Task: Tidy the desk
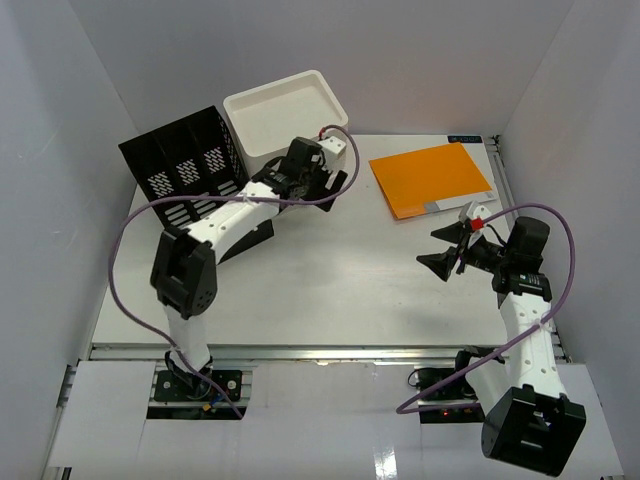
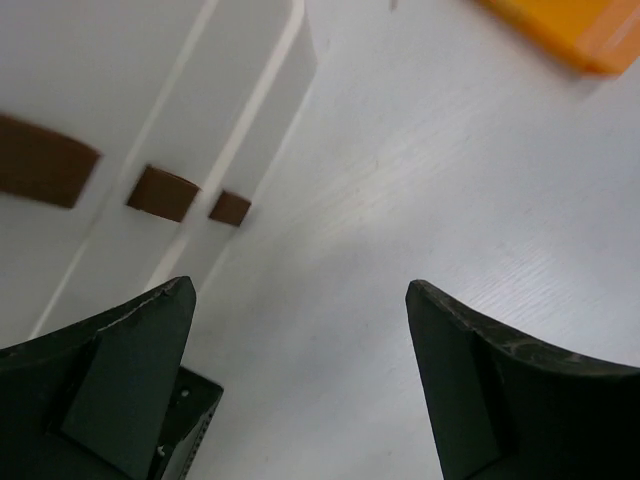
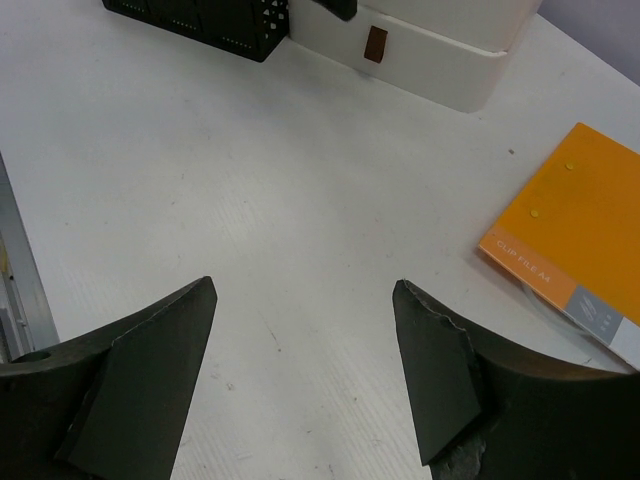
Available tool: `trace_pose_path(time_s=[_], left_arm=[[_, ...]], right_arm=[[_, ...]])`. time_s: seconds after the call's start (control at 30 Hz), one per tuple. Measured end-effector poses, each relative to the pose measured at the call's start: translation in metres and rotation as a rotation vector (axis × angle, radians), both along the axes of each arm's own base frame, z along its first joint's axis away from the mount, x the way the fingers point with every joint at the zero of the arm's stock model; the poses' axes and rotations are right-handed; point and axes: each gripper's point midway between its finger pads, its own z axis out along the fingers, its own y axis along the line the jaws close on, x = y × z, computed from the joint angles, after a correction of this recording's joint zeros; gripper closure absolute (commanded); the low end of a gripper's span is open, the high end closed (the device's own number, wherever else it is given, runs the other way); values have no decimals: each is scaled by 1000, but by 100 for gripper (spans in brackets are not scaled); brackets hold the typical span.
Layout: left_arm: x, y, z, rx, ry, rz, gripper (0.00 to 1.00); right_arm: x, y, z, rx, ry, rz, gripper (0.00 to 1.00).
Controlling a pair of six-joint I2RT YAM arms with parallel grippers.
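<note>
The table, rigid and fixed, carries everything. Right of the white drawer box lies an orange file, probably light, thin and slippery, best pinched by one edge. Beside the box the left tool gapes empty, and farther right the right tool does too.

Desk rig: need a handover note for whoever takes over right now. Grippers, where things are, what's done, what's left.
Left gripper: jaws open, empty, over the desk beside the white drawer box.
Right gripper: jaws open, empty, over the desk's right side.
Black mesh organiser stands back left, next to the box. Orange clip file lies flat, back right.
Done: cannot tell from these views.
Left: probably the file, the only loose item showing; likely stow it in the organiser.
</note>
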Motion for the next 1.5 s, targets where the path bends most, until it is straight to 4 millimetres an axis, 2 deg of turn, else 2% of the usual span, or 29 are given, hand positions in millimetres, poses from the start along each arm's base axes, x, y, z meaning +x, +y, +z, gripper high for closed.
trace_pose_path(time_s=[0.23, 0.33, 0.43, 0.5, 0.6, 0.67, 0.77, 0.9, 1.0, 1.13, 1.3, 1.5], left_arm=[[-77, 36, 92, -259, -175, 7, 2], [-113, 62, 113, -344, -258, 21, 2], [-141, 86, 113, -392, -322, 46, 2], [-159, 102, 96, -399, -334, 68, 2], [-174, 118, 75, -382, -330, 92, 2], [-178, 124, 77, -387, -351, 103, 2], [-183, 132, 91, -410, -409, 115, 2], [-189, 144, 111, -436, -486, 141, 2], [-190, 151, 120, -447, -521, 165, 2], [-191, 159, 120, -426, -548, 190, 2], [-188, 165, 118, -394, -558, 211, 2], [-183, 167, 108, -349, -548, 223, 2]], right_arm=[[1, 3, -7, 29, 46, 30, 25], [2, 8, -14, 33, 85, 44, 25], [8, 22, -26, 6, 147, 65, 25], [14, 36, -31, -28, 190, 93, 25], [33, 63, -36, -93, 236, 138, 25], [47, 82, -38, -134, 260, 154, 25], [69, 112, -43, -182, 286, 157, 25], [86, 158, -61, -212, 337, 138, 24], [102, 184, -80, -224, 370, 59, 22], [135, 217, -95, -195, 396, -66, 17], [175, 240, -101, -116, 327, -185, 17], [202, 254, -117, -30, 301, -243, 21]])
